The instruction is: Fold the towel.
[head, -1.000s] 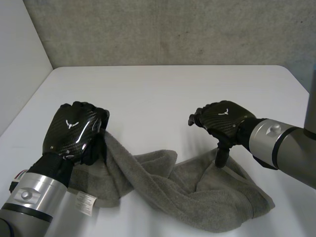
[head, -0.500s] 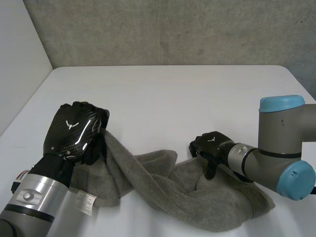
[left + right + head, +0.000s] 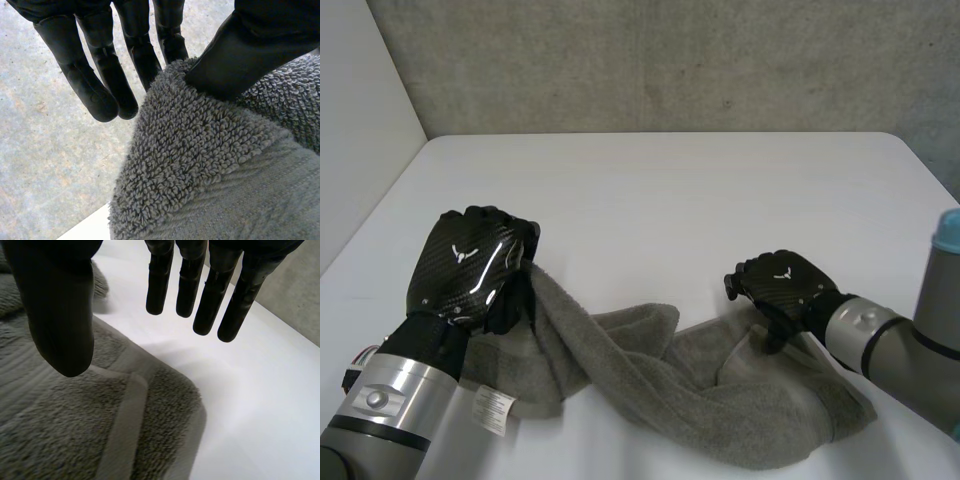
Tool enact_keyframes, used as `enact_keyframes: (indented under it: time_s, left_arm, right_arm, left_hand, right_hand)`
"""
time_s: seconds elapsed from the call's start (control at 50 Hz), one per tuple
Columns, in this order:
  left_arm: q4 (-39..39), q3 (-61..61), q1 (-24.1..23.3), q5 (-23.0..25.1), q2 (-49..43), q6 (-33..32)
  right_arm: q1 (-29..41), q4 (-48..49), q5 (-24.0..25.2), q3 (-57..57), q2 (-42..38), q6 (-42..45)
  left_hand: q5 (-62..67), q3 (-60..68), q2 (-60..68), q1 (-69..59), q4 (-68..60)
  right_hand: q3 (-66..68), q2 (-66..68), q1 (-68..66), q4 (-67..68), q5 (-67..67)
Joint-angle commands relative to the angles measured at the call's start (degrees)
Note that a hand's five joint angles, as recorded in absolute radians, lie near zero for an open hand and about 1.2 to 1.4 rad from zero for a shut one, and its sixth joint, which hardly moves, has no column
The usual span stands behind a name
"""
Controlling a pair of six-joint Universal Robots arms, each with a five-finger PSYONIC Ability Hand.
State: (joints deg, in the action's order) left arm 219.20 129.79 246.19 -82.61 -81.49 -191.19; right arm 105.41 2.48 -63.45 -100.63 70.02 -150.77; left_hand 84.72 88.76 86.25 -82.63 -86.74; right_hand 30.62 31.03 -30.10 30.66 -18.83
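A grey terry towel [image 3: 700,390] lies bunched and partly twisted on the white table [image 3: 650,190], running from near left to near right. My left hand [image 3: 470,265] holds one end of it lifted off the table. In the left wrist view the thumb [image 3: 250,45] presses the towel [image 3: 200,165] against the fingers. My right hand [image 3: 785,285] hovers over the towel's far right edge, palm down. In the right wrist view its fingers [image 3: 215,295] are straight and apart from the thumb [image 3: 57,315], above a hemmed corner of the towel [image 3: 60,430], holding nothing.
A white care label [image 3: 493,410] hangs on the towel's near left edge. Bare table [image 3: 260,405] stretches beyond the right hand's fingertips and across the far half. A grey wall stands behind the table and a white wall to the left.
The right hand came down toward the towel, swung about over its far edge and now sits slightly further right and nearer. The left hand and its lifted towel end have not moved.
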Motion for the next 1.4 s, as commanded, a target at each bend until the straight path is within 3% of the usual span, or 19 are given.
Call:
enact_keyframes:
  time_s: [0.02,0.3,0.42,0.46,0.58,0.74,0.8,0.84,0.86,0.88,0.94,0.98,1.08,1.14,1.18,1.22,1.28,1.32,1.4]
  left_arm:
    - [0.3,0.0,0.2,0.0,-0.1,0.0]
    - [0.2,0.4,0.3,0.0,-0.9,0.0]
    - [0.3,0.7,0.3,0.1,-0.9,-0.1]
    - [0.3,0.7,0.3,0.1,-0.9,-0.1]
    - [0.5,-0.8,0.5,0.0,-0.8,0.0]
    - [0.5,-12.9,1.1,0.1,-3.5,-0.3]
    - [0.4,-17.6,1.1,0.0,-4.8,-0.6]
    - [0.1,-29.7,1.2,-0.7,-8.3,-0.7]
    - [0.1,-29.8,1.2,-0.7,-8.3,-0.7]
    - [-0.4,-36.5,1.2,-1.0,-10.4,-0.8]
    - [-0.4,-47.7,1.2,-1.5,-13.7,-0.7]
    - [-0.4,-52.1,1.2,-2.4,-14.8,-0.6]
    - [-0.5,-55.3,1.5,-5.8,-15.4,-0.5]
    - [-0.7,-50.4,1.7,-6.5,-15.4,-0.5]
    - [-0.4,-45.9,1.7,-6.2,-14.9,-0.4]
    - [0.5,-36.1,1.5,-6.0,-13.2,-0.8]
    - [2.4,-26.7,1.5,-5.0,-12.3,-0.8]
    - [4.3,-22.3,1.4,-4.0,-12.6,-0.8]
    - [9.4,-14.2,1.2,-1.2,-14.5,-0.9]
  right_arm:
    - [-2.1,0.9,5.0,-4.6,0.7,2.1]
    - [-1.4,0.2,3.7,-3.5,-5.4,6.9]
    - [-1.4,0.2,3.9,-3.3,-5.6,6.6]
    - [-1.6,0.4,4.0,-3.0,-5.4,6.3]
    - [-1.7,0.8,3.6,-0.5,-3.9,4.5]
    - [-1.3,7.7,2.7,9.7,0.5,-8.4]
    - [-1.2,14.3,-1.1,15.9,2.0,-13.8]
    - [-1.3,21.1,-8.6,21.9,3.4,-18.4]
    - [-1.3,21.2,-8.6,21.9,3.5,-18.4]
    - [-1.3,24.6,-12.3,24.4,3.7,-20.1]
    - [-1.4,31.2,-17.2,27.1,4.2,-22.9]
    - [-1.4,32.9,-17.4,27.9,4.3,-23.7]
    - [-1.3,32.7,-13.7,26.4,5.1,-24.3]
    - [-2.0,30.6,-7.9,21.8,5.9,-24.3]
    - [-2.2,30.4,-4.7,18.8,6.2,-24.3]
    - [-2.3,29.1,2.3,13.6,6.6,-23.3]
    - [-2.3,28.6,5.4,10.5,6.7,-23.1]
    - [-3.0,27.6,10.6,3.6,7.1,-22.0]
    - [-4.6,27.0,12.9,-3.3,7.8,-18.5]
  left_hand:
    - [-15.5,-9.6,-7.1,3.4,7.6]
    - [-15.7,-9.7,-7.2,3.6,7.7]
    - [-15.7,-9.7,-7.2,3.6,7.7]
    - [-16.2,-10.3,-7.7,4.1,8.2]
    - [-17.7,-11.8,-9.2,5.6,9.7]
    - [-17.4,-11.4,-8.9,5.3,9.4]
    - [-16.9,-10.9,-8.4,4.8,8.9]
    - [-16.0,-10.1,-7.6,4.0,8.1]
    - [-16.0,-10.1,-7.6,4.0,8.1]
    - [-15.9,-9.9,-7.4,3.8,7.9]
    - [-15.9,-9.9,-7.4,3.8,7.9]
    - [-15.9,-9.9,-7.4,3.8,7.9]
    - [-16.2,-10.3,-7.7,4.1,8.2]
    - [-16.7,-10.8,-8.2,4.6,8.7]
    - [-16.7,-10.8,-8.2,4.6,8.7]
    - [-18.1,-12.1,-9.6,6.0,10.1]
    - [-19.9,-13.9,-11.4,7.8,11.9]
    - [-23.1,-17.1,-14.6,11.0,15.1]
    - [-29.5,-23.5,-21.0,17.4,21.5]
  right_hand:
    - [-1.2,-1.6,0.7,-1.2,-0.6]
    - [4.2,3.8,-4.7,4.1,-6.0]
    - [28.1,27.7,-28.6,28.0,-29.9]
    - [49.3,48.9,-49.8,49.3,-51.1]
    - [49.4,49.0,-49.9,49.3,-51.2]
    - [49.4,49.0,-49.9,49.3,-51.2]
    - [49.4,49.0,-49.9,49.3,-51.2]
    - [49.4,49.0,-49.9,49.3,-51.2]
    - [49.4,49.0,-49.9,49.3,-51.2]
    - [49.4,49.0,-49.9,49.3,-51.2]
    - [49.4,49.0,-49.9,49.3,-51.2]
    - [49.4,49.0,-49.9,49.3,-51.2]
    - [49.4,49.0,-49.9,49.3,-51.2]
    - [49.4,49.0,-49.9,49.3,-51.2]
    - [49.4,49.0,-49.9,49.3,-51.2]
    - [49.4,49.0,-49.9,49.3,-51.2]
    - [49.4,49.0,-49.9,49.3,-51.2]
    - [49.4,49.0,-49.9,49.3,-51.2]
    - [49.4,49.0,-49.9,49.3,-51.2]
